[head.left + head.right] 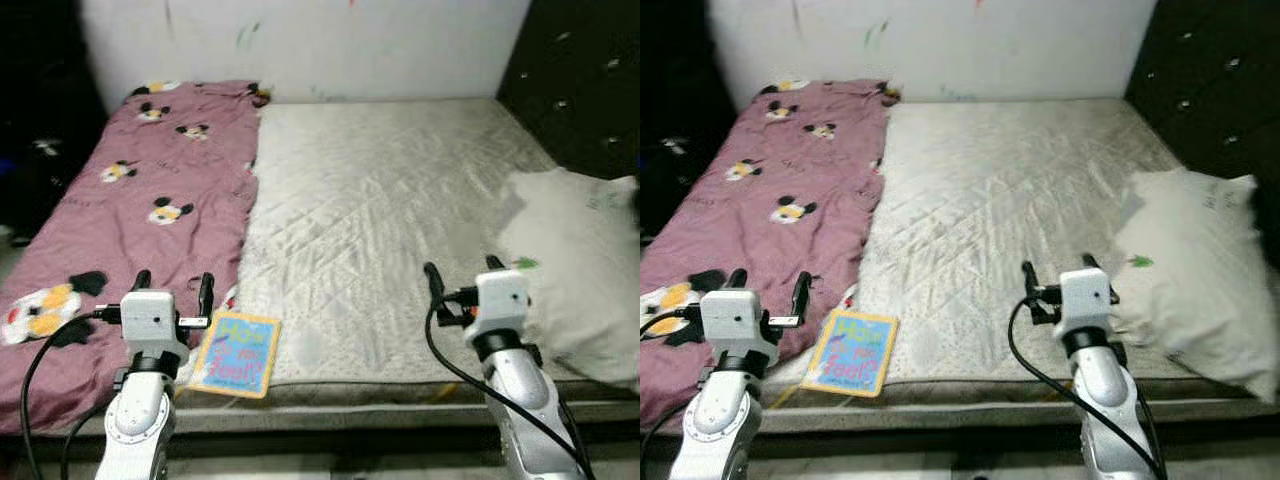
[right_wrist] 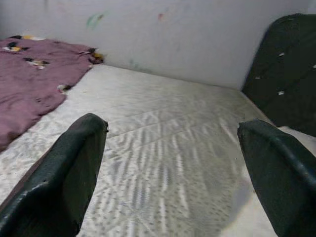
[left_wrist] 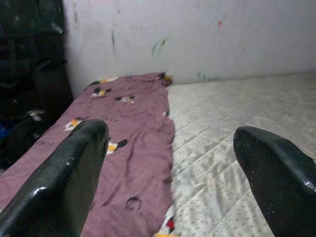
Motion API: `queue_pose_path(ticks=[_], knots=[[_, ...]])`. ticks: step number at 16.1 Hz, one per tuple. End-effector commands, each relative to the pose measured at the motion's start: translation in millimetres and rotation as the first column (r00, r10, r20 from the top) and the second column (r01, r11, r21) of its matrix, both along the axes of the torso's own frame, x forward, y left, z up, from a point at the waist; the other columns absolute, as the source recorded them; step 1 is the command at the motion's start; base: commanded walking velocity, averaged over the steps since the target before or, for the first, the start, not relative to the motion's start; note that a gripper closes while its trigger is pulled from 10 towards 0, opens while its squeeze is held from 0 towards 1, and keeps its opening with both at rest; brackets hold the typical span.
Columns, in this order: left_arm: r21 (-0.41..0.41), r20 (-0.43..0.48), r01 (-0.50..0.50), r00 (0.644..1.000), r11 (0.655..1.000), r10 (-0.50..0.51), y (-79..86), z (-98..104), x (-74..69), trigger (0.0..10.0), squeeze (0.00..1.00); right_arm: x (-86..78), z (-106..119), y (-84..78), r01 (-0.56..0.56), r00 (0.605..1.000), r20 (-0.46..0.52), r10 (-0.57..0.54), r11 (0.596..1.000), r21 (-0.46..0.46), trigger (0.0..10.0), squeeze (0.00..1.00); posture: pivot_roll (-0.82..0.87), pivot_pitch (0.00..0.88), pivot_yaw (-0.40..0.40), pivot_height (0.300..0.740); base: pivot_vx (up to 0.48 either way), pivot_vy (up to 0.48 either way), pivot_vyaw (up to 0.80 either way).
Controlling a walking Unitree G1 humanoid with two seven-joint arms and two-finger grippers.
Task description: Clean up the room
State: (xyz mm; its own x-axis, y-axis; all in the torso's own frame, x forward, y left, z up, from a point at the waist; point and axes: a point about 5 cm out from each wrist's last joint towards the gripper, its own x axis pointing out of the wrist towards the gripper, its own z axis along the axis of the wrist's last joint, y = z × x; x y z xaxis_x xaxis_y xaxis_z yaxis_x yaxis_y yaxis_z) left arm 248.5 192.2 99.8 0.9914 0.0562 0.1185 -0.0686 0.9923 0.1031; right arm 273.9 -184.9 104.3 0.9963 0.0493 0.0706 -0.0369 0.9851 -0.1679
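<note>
A bare quilted mattress (image 1: 380, 210) lies before me. A mauve blanket (image 1: 150, 190) with cartoon mouse prints covers its left side. A blue and yellow picture book (image 1: 236, 352) lies at the mattress's front edge, beside the blanket. A white pillow (image 1: 575, 270) rests at the right edge. My left gripper (image 1: 173, 288) is open above the blanket's front part, just left of the book. My right gripper (image 1: 462, 274) is open over the front right of the mattress, close to the pillow. Both hold nothing.
A white wall (image 1: 300, 40) with small colour marks stands behind the bed. A dark padded headboard (image 1: 580, 80) rises at the right. Dark bags or clutter (image 3: 29, 128) sit in the shadow left of the bed.
</note>
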Motion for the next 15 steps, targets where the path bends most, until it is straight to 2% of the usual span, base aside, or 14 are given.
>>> queue_pose_path(ticks=[1, 3, 6, 9, 11, 15], knots=[[0.019, 0.021, 0.023, 1.000, 1.000, -0.023, -4.5, 7.8, 0.7, 10.0, 0.00, 2.7, 5.7, 4.6, -0.014, 1.000, 0.013, 0.014, 1.000, 0.008, 10.0, 0.00, -0.02, 0.000, -0.026, 0.740, 0.000, 0.000, 0.00], [0.024, 0.026, 0.039, 0.999, 0.999, -0.039, -8.2, 10.8, -2.2, 10.0, 0.00, 4.4, 5.4, 16.5, -0.052, 0.999, 0.002, 0.051, 0.998, 0.019, 10.0, 0.00, -0.02, 0.000, -0.035, 0.740, 0.000, 0.000, -0.80], [0.025, 0.010, 0.051, 0.999, 0.998, -0.051, -11.1, 9.9, -5.2, 10.0, 0.00, 3.4, 6.6, 18.6, -0.059, 0.998, -0.007, 0.060, 0.998, 0.020, 10.0, 0.00, -0.03, 0.000, -0.036, 0.740, 0.000, 0.000, -0.68], [0.015, -0.008, 0.070, 0.998, 0.997, -0.070, -16.0, 9.3, -10.6, 10.0, 0.00, 1.3, 8.3, 17.3, -0.063, 0.998, -0.010, 0.063, 0.998, 0.011, 10.0, 0.00, -0.04, 0.000, -0.032, 0.740, 0.000, 0.000, 0.00], [0.003, -0.020, 0.085, 0.996, 0.996, -0.085, -18.9, 9.0, -14.0, 10.0, 0.00, 0.2, 8.9, 16.2, -0.059, 0.998, -0.014, 0.059, 0.998, 0.009, 10.0, 0.00, -0.04, 0.017, -0.030, 0.740, 0.000, -0.326, 0.00], [0.001, -0.022, 0.090, 0.996, 0.996, -0.090, -18.1, 14.5, -11.8, 10.0, 0.00, 2.0, 11.7, 20.4, -0.060, 0.998, -0.018, 0.060, 0.998, 0.012, 10.0, 0.00, -0.04, 0.033, -0.032, 0.740, 0.000, -0.327, 0.00]])
